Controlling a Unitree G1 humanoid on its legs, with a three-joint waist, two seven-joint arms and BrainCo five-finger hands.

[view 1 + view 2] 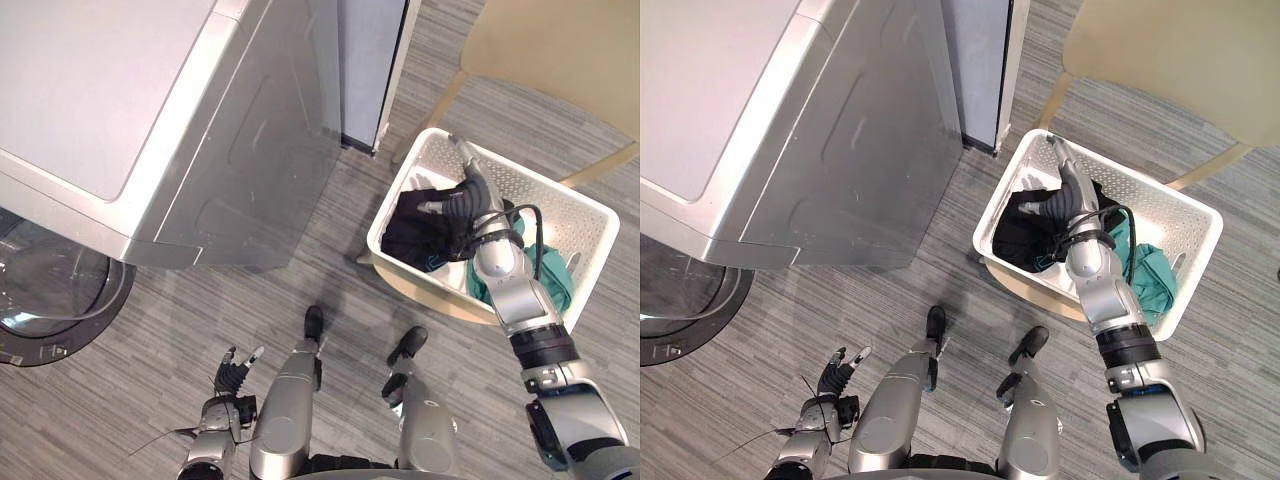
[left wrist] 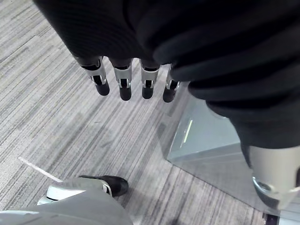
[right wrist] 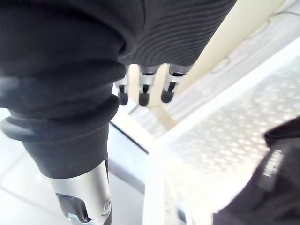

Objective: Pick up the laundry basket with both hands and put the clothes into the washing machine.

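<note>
We note the laundry basket on a beige chair beside the washing machine, with black clothes and green clothes inside. Above it we see the right hand, fingers straight, holding nothing. The left hand hangs low, fingers relaxed, empty.

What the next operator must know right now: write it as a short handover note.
Left hand: open, low over the floor at the robot's left, holding nothing.
Right hand: open, fingers straight, reaching over the laundry basket, not gripping it.
The basket sits ahead to the robot's right, with a black garment and a teal garment inside. The washing machine is on the left; its round door looks open.
Done: nothing lifted yet.
Left: grip the basket with both hands, lift it, load the clothes.
</note>
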